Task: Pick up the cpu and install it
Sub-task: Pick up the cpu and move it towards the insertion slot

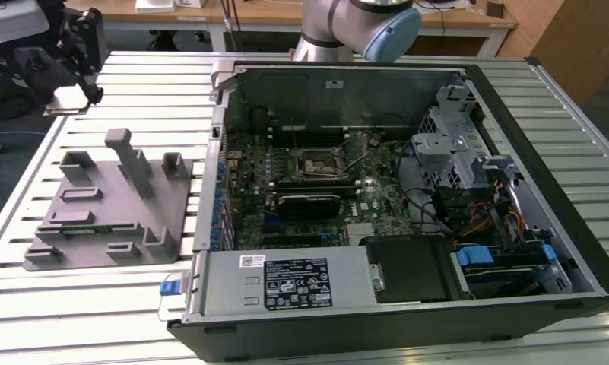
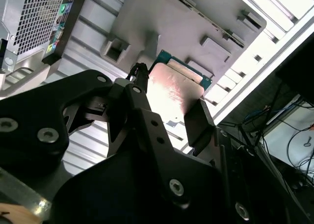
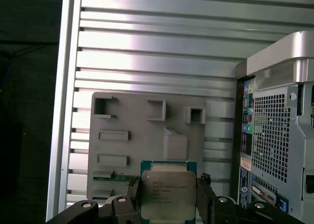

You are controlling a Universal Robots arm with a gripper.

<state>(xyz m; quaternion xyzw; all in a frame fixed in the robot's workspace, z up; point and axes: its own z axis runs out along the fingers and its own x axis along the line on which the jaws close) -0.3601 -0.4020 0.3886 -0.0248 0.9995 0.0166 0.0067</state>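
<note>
Clamping the cpu (image 3: pixel 168 192) by two opposite edges, the black fingers (image 3: pixel 132 188) of the gripper (image 3: pixel 168 181) stand only as far apart as the chip is wide, one pad pressed to each side, and nothing else sits between them. The chip is held flat with its silver lid facing the camera in the first wrist view, its thin green rim showing on the sides the fingers leave free. It is carried in the air, clear of every surface, and both wrist views show it lined up over one edge of the grey holder plate (image 3: pixel 147 150) lying below. That plate rests on the slatted metal table (image 1: pixel 81 304), with upright pegs and shallow pockets moulded into it and a thin green board (image 3: pixel 114 178) lying in one of its slots. Just beside the plate, on the exterior view's right, the computer case (image 1: pixel 563 190) lies on its side with the panel off, its motherboard exposed and the square metal-framed socket (image 1: pixel 312 162) near the board's middle uncovered. The arm (image 1: pixel 360 26) rises behind the case at the table's far side.
</note>
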